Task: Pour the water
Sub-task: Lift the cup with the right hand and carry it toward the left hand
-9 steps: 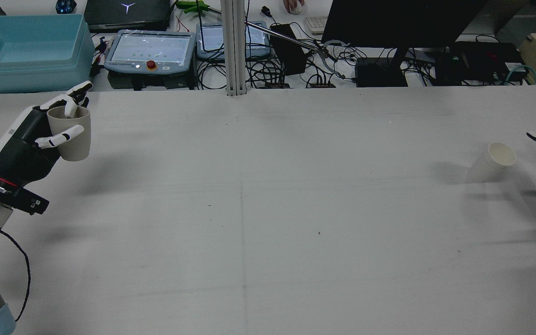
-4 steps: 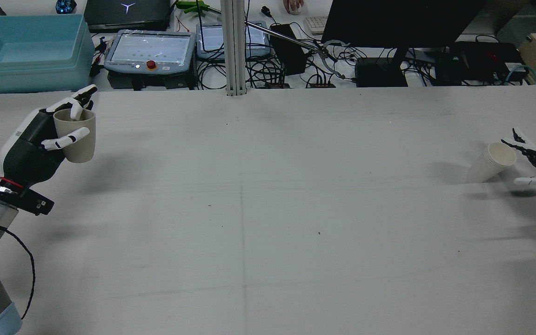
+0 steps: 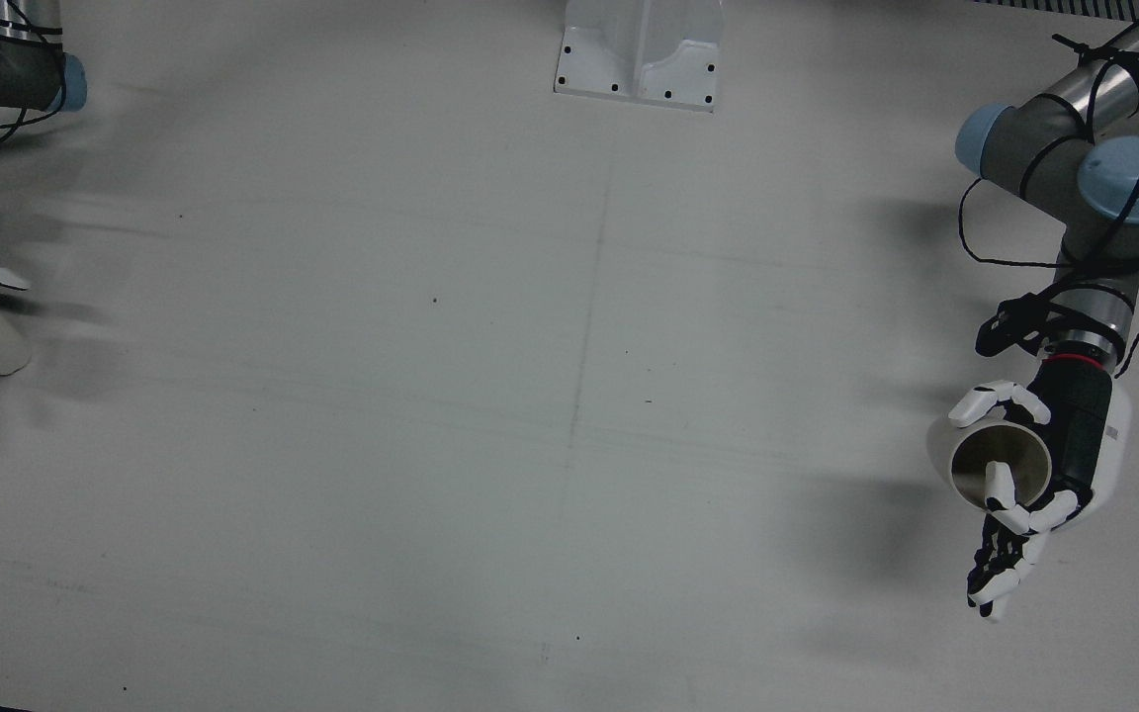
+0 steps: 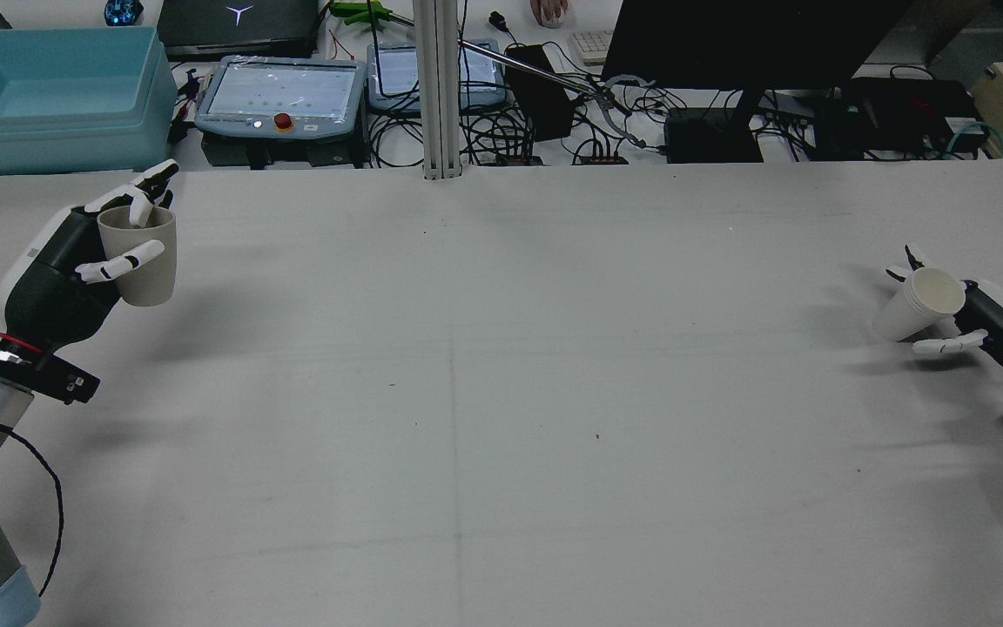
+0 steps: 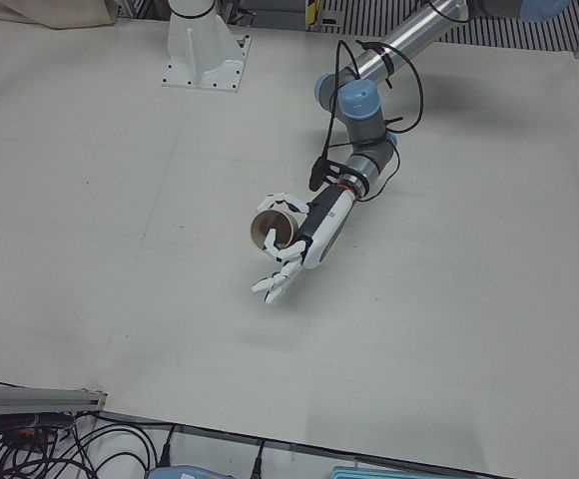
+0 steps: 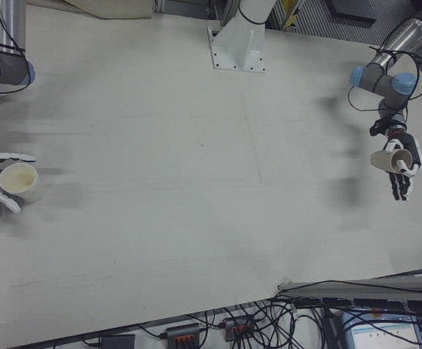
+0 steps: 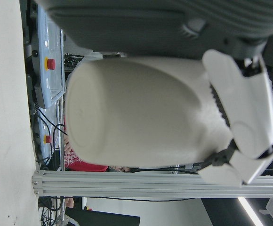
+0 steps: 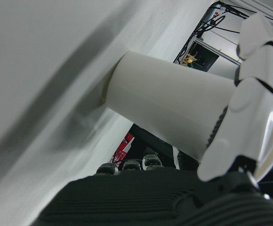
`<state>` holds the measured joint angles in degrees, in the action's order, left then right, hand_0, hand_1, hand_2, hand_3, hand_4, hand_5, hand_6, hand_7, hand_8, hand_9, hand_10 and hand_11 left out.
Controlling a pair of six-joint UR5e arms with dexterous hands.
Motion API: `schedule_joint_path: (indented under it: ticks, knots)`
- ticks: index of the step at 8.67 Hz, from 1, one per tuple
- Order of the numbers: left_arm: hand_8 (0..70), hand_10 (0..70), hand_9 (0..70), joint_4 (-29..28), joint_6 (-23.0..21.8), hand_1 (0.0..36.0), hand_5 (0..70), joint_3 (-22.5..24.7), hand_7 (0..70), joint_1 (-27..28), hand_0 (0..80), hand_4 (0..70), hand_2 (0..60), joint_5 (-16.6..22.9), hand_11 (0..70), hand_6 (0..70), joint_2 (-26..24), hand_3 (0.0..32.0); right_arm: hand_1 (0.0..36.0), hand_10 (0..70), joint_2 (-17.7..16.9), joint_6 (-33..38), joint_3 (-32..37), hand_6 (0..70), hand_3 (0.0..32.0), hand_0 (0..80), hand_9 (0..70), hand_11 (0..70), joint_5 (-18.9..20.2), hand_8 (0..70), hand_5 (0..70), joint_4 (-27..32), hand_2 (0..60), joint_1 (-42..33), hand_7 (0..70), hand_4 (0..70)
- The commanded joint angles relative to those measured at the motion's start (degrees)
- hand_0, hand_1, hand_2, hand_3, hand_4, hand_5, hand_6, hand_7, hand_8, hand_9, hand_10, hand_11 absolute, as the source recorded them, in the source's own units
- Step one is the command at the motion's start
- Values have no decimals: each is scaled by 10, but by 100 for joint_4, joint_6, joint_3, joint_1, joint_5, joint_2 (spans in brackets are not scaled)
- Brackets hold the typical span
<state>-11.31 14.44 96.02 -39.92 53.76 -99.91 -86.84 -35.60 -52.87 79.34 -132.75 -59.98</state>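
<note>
Left hand (image 4: 75,261) closed round beige cup (image 4: 137,254), cup upright, clear of table (image 4: 501,392), far left of central post (image 4: 437,87). Cup contents hard to make out. Far right of post: white paper cup stack (image 4: 918,305) on table, leaning. Right hand (image 4: 985,326) partly cut off at frame edge, fingers (image 4: 941,346) spread either side of stack; actual contact cannot tell. Half second ago right hand was short of stack; now flanks it. Left hand and cup barely shifted.
</note>
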Motion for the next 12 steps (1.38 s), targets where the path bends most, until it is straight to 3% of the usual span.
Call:
schedule_joint_path:
  ticks: [1,2,3,4,6,7,8,9,10,11,12]
  knots:
    - [35,21,67,-73,-20,360,700,-14,182,-24,383,339,600,3,42,70,42,0,211,228,0,-8,-337,300,0,517,370,344,-365,249,509,-119,348,345,445,293]
    - [36,20,67,-82,-20,360,700,-5,184,-33,385,339,600,3,41,70,42,0,250,455,-17,0,-503,418,0,532,668,653,-462,481,700,-268,542,390,605,307]
    - [37,20,68,-73,-20,360,700,13,187,-33,387,339,600,11,41,72,42,0,254,587,-26,26,-679,491,0,537,700,700,-472,591,700,-522,600,399,681,325]
    - [38,20,69,-21,-11,360,700,56,189,-24,394,340,600,38,43,74,33,0,263,656,-104,96,-933,518,0,542,700,700,-472,629,700,-637,600,382,685,324]
    - [39,20,71,172,15,360,700,144,198,2,398,348,600,73,42,79,-46,0,277,652,-639,1006,-2002,525,0,548,700,700,-734,603,700,-1223,600,68,657,360]
    - [40,20,72,442,15,360,700,214,206,2,403,355,600,99,43,84,-98,0,269,659,-676,1507,-2478,529,0,530,700,700,-675,613,700,-1915,600,-526,647,360]
    - [40,19,73,689,24,360,700,345,208,-15,397,357,600,152,41,85,-195,0,277,642,-624,1756,-3057,542,0,533,700,700,-492,613,700,-2513,600,-1124,663,406]
    - [39,19,71,1144,59,360,700,582,206,-24,397,355,600,344,41,84,-230,0,275,638,-328,1767,-3881,566,0,533,700,700,-63,628,700,-3598,600,-1478,697,472]
    - [39,19,72,1331,77,360,700,636,205,2,392,353,600,372,42,83,-344,0,265,655,310,1732,-4350,561,0,521,700,700,211,638,700,-4653,600,-1786,684,445]
    - [40,20,73,1507,155,360,700,628,201,28,387,351,600,442,42,81,-554,0,263,674,795,1680,-4450,587,0,519,700,700,257,671,700,-4890,600,-1789,700,481]
    - [42,21,74,1543,443,360,700,637,200,29,390,352,600,651,44,81,-826,0,270,686,1191,1531,-4451,629,0,523,700,700,257,700,700,-4988,600,-1781,700,570]
